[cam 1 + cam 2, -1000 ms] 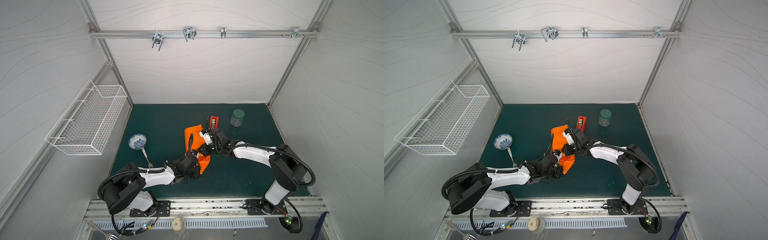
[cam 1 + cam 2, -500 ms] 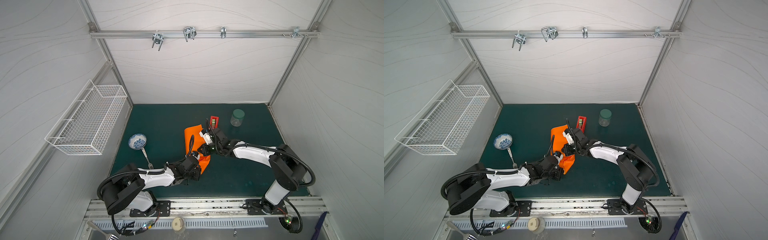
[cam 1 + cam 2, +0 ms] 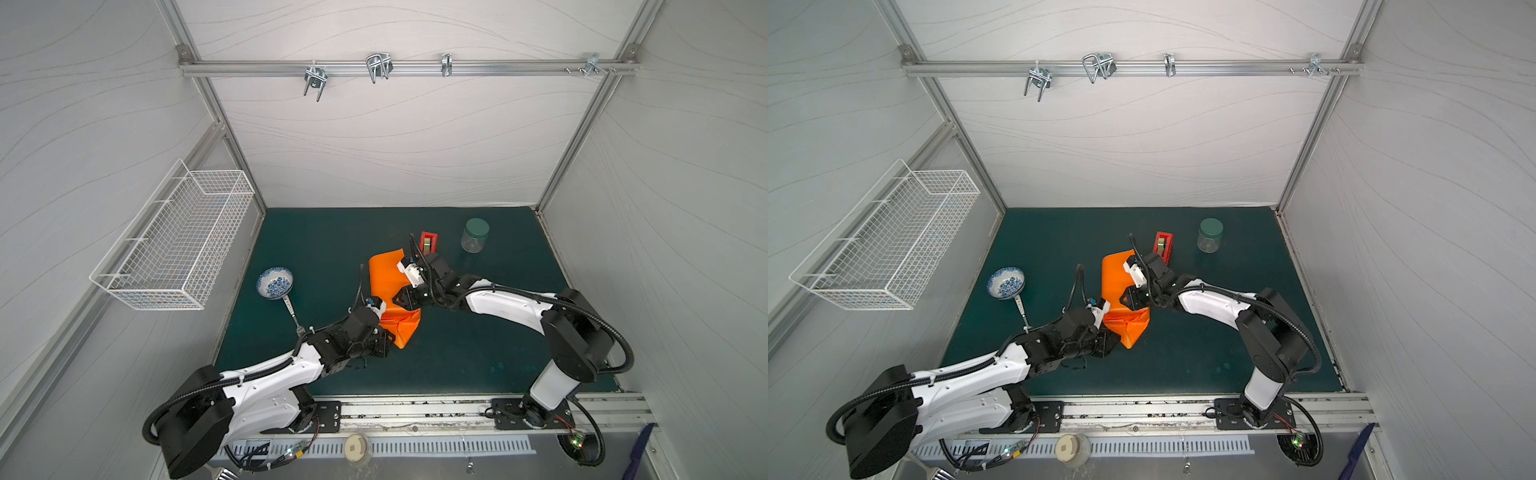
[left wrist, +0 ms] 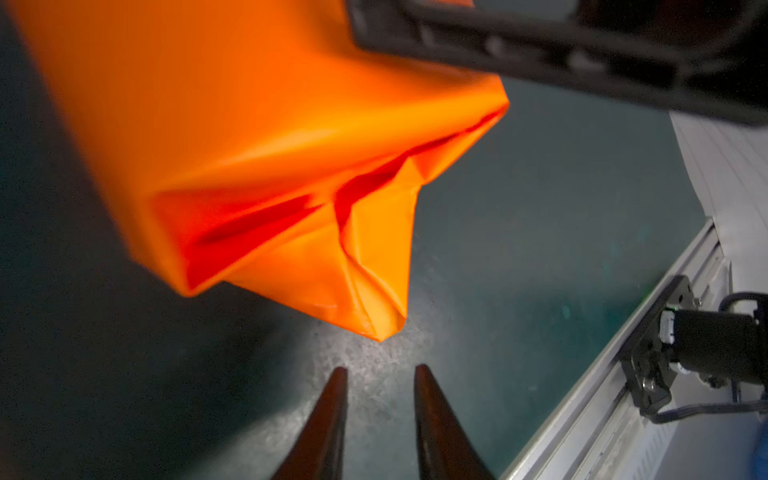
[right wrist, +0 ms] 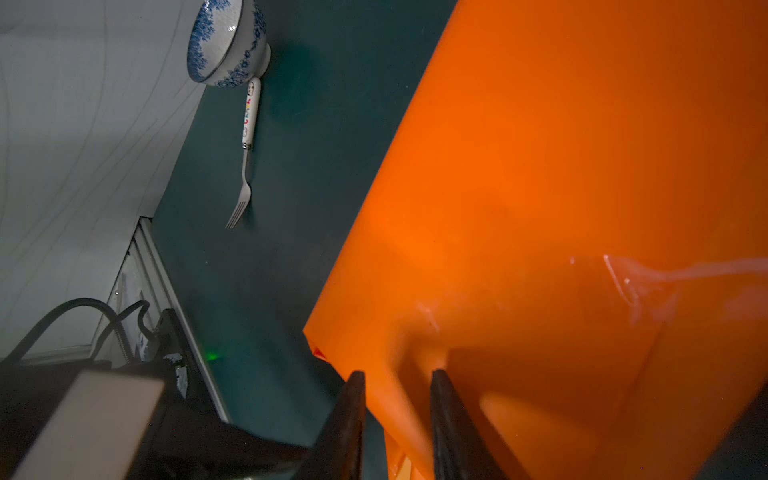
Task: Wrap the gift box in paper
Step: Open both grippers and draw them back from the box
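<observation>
Bench (image 3: 478, 361) centre: both claws have just opened off the paper (image 3: 384, 274), left claw (image 4: 380, 369) narrowly parted and clear of its loosely folded end, right claw (image 5: 397, 373) narrowly parted over its top, gift box unseen, presumably inside, so that end fold likely needs taping.

From my seat the paper (image 4: 249, 124) reads as a thin, smooth orange sheet with a soft sheen, sharply creased and crumpled at its folded end. The worktop (image 3: 332, 245) looks like a matt dark-green mat, faintly grainy where light catches it in the left wrist view. The bowl (image 3: 274, 283) is glazed ceramic, glossy white with a blue pattern. The fork (image 5: 244, 183) has bright metal tines and a shiny white handle. The jar (image 3: 473, 244) is clear, glass or plastic I cannot tell, under a matt green lid. The wire basket (image 3: 174, 245) is white-coated metal.
</observation>
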Controlling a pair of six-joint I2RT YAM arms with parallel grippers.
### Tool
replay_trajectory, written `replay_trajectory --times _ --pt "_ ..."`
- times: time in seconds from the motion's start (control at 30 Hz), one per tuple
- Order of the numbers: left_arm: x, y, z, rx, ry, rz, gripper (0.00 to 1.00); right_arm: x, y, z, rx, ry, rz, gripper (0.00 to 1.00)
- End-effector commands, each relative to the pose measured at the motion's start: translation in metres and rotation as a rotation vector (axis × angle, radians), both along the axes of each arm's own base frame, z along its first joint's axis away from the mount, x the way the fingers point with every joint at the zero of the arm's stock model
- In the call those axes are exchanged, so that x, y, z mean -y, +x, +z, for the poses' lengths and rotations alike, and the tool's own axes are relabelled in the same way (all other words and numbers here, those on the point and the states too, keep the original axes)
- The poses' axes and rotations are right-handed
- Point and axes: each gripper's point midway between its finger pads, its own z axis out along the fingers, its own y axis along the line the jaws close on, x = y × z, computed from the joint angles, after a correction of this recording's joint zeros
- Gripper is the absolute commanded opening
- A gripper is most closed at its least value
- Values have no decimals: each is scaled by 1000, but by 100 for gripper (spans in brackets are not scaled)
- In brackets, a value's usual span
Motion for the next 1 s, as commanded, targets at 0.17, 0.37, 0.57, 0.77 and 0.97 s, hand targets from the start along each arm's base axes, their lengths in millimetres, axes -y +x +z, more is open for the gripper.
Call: replay_trajectory --times 0.17,0.37,0.57,0.77,0.97 --pt "-37 4 -1 -56 11 157 43 48 -35 45 104 -51 -29 43" --pt "-17 -1 3 -81 -72 93 47 82 -83 -1 25 -156 -37 44" --pt "3 -9 -9 -64 125 15 45 106 -87 -24 -7 -196 -94 44" --pt "15 -6 -8 88 306 -165 41 127 -81 -37 -104 -160 -155 44" --pt "20 -6 -12 77 432 -303 46 142 -69 -32 -124 -106 -203 44"
